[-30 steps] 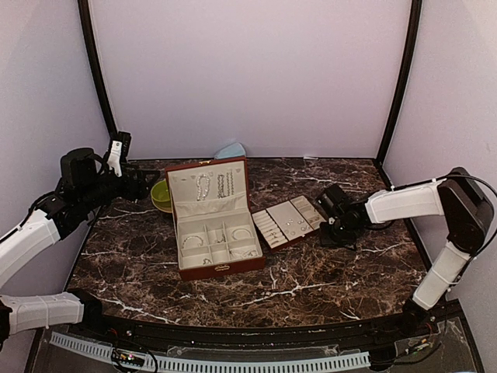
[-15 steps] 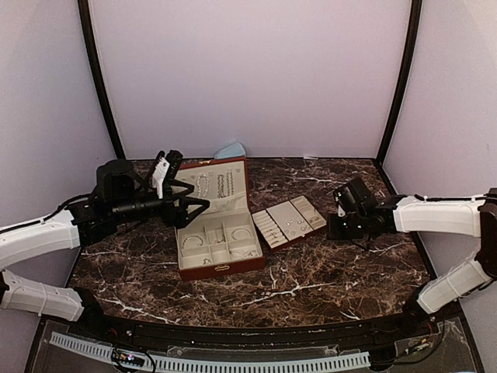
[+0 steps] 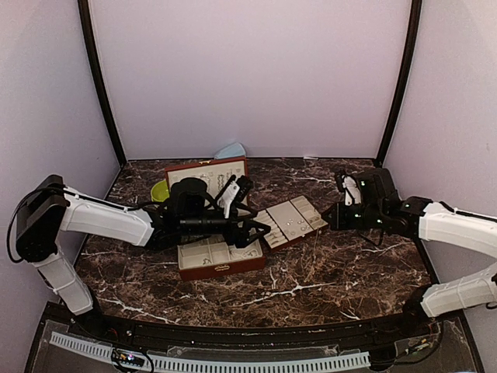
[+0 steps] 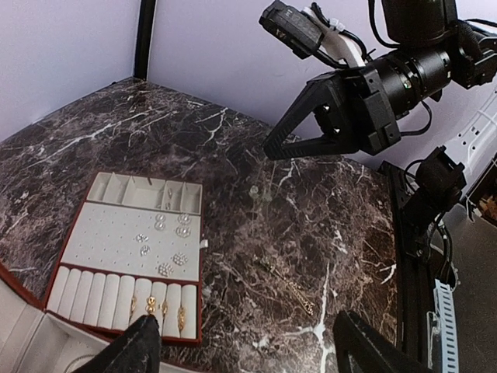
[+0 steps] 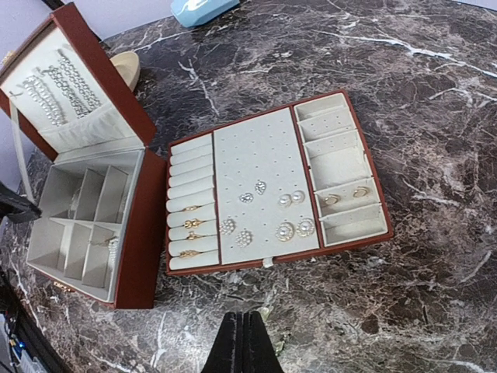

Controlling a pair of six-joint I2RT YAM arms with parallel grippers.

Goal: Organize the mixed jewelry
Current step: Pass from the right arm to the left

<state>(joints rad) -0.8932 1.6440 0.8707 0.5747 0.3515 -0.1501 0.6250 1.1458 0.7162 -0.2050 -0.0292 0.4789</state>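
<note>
the left tool (image 4: 247,322) hangs over the right side of the case (image 3: 221,268), just beside the tray (image 5: 256,136). its two fingers stand wide apart with nothing between them. the right tool (image 5: 245,342) is on the other side of the tray, well apart from the left one. it points toward the tray with its fingers pressed together and holds a small piece of jewelry.

the case stands open on the worktop (image 3: 326,272) with its lid (image 5: 99,123) upright. the strands (image 5: 58,85) hang side by side inside the lid. a small beaded piece (image 5: 112,245) lies in one compartment of the case's base.

the tray lies flat on the worktop, touching the case's right wall. earrings (image 5: 289,227) sit on its middle pad, most near the front edge. rings (image 5: 190,228) are tucked in the ribbed rolls on the side nearest the case. two more small pieces (image 5: 345,196) lie in one of the square compartments on the far side.
</note>
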